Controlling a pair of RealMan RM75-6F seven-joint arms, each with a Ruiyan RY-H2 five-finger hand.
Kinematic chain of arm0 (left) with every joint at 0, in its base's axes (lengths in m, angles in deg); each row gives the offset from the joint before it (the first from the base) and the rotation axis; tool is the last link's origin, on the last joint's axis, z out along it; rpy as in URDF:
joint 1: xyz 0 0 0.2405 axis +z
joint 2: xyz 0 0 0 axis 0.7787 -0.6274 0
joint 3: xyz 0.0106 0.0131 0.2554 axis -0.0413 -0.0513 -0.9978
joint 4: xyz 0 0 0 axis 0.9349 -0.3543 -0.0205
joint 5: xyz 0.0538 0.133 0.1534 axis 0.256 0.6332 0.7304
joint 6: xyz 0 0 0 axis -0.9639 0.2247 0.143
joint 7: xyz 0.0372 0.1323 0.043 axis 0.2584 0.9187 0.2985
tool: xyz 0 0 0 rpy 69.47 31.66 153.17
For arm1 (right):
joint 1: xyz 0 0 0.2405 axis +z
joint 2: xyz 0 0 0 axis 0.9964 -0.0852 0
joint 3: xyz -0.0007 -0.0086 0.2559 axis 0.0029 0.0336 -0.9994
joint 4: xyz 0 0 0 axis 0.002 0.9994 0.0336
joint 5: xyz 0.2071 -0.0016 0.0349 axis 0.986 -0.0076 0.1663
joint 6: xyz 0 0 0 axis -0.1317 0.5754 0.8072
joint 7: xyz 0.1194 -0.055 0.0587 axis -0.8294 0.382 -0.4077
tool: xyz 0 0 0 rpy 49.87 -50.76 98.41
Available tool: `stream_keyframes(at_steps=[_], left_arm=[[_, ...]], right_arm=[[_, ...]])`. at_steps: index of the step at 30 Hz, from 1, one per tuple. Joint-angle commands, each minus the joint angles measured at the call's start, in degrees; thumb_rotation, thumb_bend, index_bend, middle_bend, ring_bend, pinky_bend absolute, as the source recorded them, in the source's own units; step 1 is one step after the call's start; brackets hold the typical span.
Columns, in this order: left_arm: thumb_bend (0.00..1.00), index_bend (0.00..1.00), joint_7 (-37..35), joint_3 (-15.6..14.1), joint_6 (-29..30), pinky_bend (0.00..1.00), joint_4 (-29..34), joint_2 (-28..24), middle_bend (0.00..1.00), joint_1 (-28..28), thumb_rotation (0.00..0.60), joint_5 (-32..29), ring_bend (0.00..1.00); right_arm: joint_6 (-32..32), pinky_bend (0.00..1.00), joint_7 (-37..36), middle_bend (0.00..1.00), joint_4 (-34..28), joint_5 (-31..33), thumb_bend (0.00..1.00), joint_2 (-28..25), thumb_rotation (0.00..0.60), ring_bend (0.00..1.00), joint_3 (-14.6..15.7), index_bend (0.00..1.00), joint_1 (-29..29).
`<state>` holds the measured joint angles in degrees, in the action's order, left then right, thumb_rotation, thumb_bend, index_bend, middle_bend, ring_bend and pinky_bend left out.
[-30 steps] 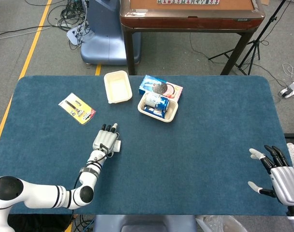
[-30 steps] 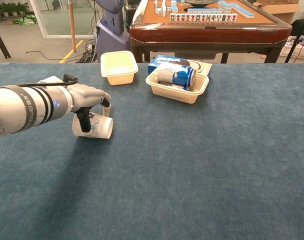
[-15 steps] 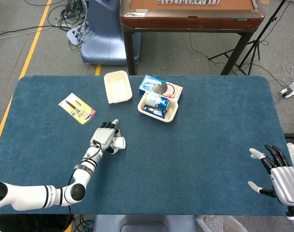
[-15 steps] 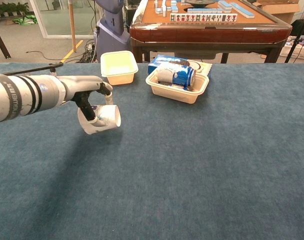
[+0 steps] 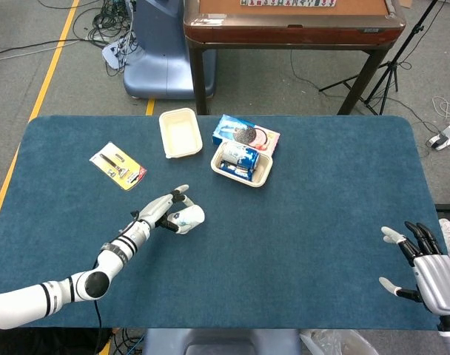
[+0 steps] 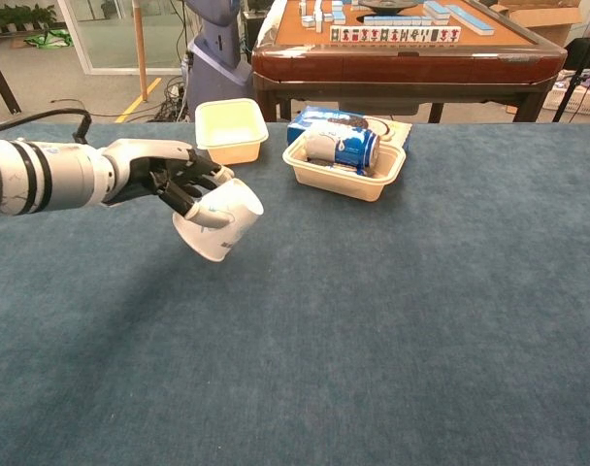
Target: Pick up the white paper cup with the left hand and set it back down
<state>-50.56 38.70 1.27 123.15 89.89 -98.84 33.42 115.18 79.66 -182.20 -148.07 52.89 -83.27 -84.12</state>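
now the white paper cup (image 6: 217, 221) is off the table (image 6: 392, 320). a second ago it lay on its side on the cloth with my left hand (image 6: 174, 180) closing over it; half a second ago it was tipping up; in the chest view it now hangs clear of the surface, tilted, its mouth turned down and to the left, the base higher and toward the right. the left hand has it grasped from the left side, fingers (image 6: 200, 181) wrapped round the wall near the rim. in the head view the cup (image 5: 188, 217) sits at the left hand (image 5: 163, 213), in the near-left part of the table, nearer than the empty tray (image 5: 180, 132) and the tray with the blue packet (image 5: 243, 163).

so i judge the pick-up half done. what is left is bringing the cup upright and setting it down on its base, and the tilt is what i would watch: let go like this and it would likely roll.

my right hand (image 5: 426, 270) is at the near right edge, fingers spread, holding nothing, unmoved across the frames.
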Motion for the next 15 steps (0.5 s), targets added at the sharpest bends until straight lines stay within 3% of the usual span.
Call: stream_keyframes(at_steps=[1, 4, 15], left_arm=[[0.23, 0.34, -6.0, 1.5, -2.8, 0.0, -3.6, 1.0, 0.0, 2.7, 0.6, 8.0, 0.0], [0.23, 0.32, -9.6, 1.0, -4.0, 0.0, -5.5, 1.3, 0.0, 3.7, 0.6, 13.1, 0.0], [0.23, 0.27, -18.1, -1.7, -6.5, 0.0, -11.7, 1.2, 0.0, 4.4, 0.6, 23.1, 0.0]], right_arm=[[0.0, 0.0, 0.1, 0.3, -0.1, 0.0, 0.12, 0.0, 0.6, 0.05, 0.0, 0.19, 0.0], [-0.1, 0.0, 0.4, 0.3, -0.3, 0.1, 0.12, 0.0, 0.6, 0.05, -0.1, 0.19, 0.0], [0.2, 0.0, 0.6, 0.3, -0.6, -0.2, 0.12, 0.0, 0.6, 0.05, -0.1, 0.19, -0.1]])
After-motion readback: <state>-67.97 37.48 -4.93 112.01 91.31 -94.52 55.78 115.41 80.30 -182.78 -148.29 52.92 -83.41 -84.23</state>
